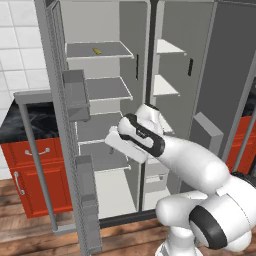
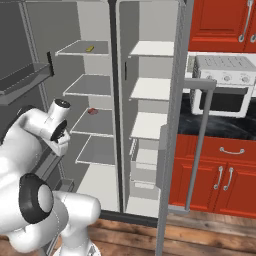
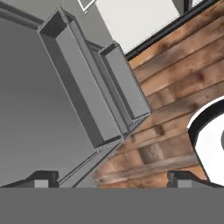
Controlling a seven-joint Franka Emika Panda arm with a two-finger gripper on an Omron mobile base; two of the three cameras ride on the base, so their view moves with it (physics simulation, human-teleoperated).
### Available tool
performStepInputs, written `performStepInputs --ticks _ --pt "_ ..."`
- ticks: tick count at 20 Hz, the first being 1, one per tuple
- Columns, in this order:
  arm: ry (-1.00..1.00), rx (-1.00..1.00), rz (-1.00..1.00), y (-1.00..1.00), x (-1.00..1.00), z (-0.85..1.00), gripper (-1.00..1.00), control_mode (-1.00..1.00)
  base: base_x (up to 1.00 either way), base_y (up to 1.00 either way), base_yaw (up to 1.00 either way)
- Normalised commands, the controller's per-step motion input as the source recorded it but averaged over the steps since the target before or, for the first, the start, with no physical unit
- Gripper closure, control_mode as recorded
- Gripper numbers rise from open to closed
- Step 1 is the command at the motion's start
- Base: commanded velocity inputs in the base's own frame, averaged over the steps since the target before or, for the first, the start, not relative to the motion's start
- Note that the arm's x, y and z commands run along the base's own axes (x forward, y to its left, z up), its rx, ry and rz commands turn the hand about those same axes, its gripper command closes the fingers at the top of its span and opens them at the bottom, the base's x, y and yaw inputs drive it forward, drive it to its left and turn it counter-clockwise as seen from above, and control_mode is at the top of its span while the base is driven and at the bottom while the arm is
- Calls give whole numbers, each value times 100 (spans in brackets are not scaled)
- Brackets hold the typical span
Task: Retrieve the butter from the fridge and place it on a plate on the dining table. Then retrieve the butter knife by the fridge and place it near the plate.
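The small slim pale-yellow butter stick (image 1: 97, 51) lies on the top grey shelf (image 1: 112, 50) of the tall grey double-door fridge (image 1: 172, 30), both doors swung wide. A small reddish-brown lump (image 2: 92, 111) sits two shelves lower. The gripper (image 3: 111, 177) hangs released, fingers spread, over the left door's grey bins (image 3: 83, 87) and the wooden floor (image 3: 175, 87).

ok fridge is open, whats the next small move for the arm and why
Probably raise the hand toward the top left shelf. The butter lies there, while the gripper points down past the door bins at the wood floor, fingers wide apart with nothing between them. The fridge doors stand open, so that shelf looks unobstructed.
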Motion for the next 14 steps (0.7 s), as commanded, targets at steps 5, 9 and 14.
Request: performStepInputs --ticks 5,9,14 --pt "0 -67 27 -92 -34 6 -100 -100 0 0 0" --pt "1 -8 43 -88 -58 -5 -100 -100 0 0 0" --pt "19 -5 18 -56 -25 -6 -100 -100 0 0 0"
